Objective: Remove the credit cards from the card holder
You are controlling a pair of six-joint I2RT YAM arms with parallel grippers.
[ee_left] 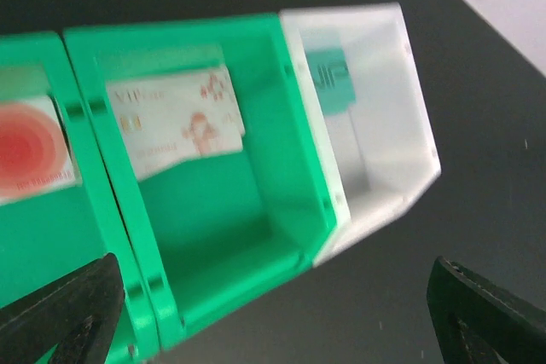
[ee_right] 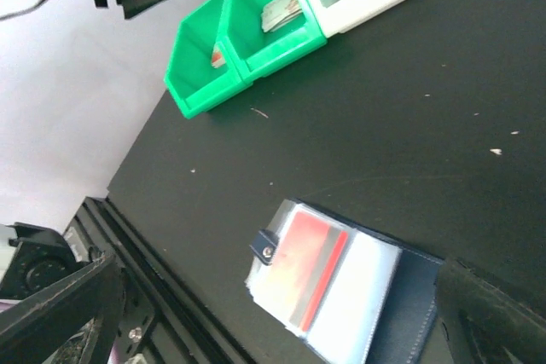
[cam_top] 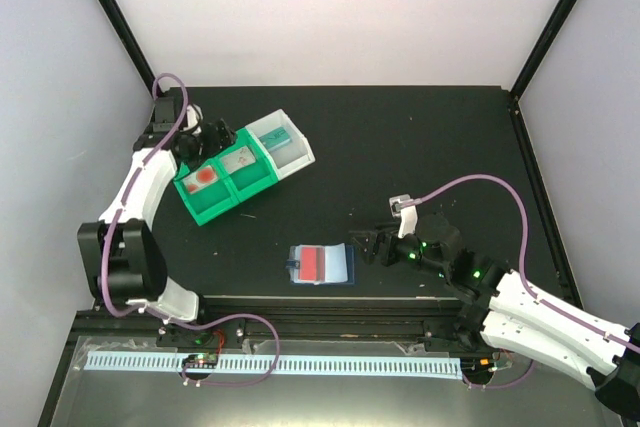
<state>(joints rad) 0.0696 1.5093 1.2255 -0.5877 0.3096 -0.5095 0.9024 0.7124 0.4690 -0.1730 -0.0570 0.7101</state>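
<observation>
The card holder (cam_top: 340, 265) lies flat on the black table near its front edge, with a dark blue edge and a snap tab on its left short side. A red-orange credit card (cam_top: 310, 264) shows through its clear sleeve. Both show in the right wrist view, the holder (ee_right: 375, 296) and the card (ee_right: 303, 262). My right gripper (cam_top: 363, 247) is open and empty just right of the holder, its jaws spread well above the table. My left gripper (cam_top: 205, 137) is open and empty over the green tray (ee_left: 275, 296).
A green compartment tray (cam_top: 215, 209) with a white end bin (cam_top: 290, 159) stands at the back left. It holds a card with a red circle (ee_left: 30, 151), a whitish printed card (ee_left: 175, 121) and a green card (ee_left: 328, 78). Rails run along the table's front edge.
</observation>
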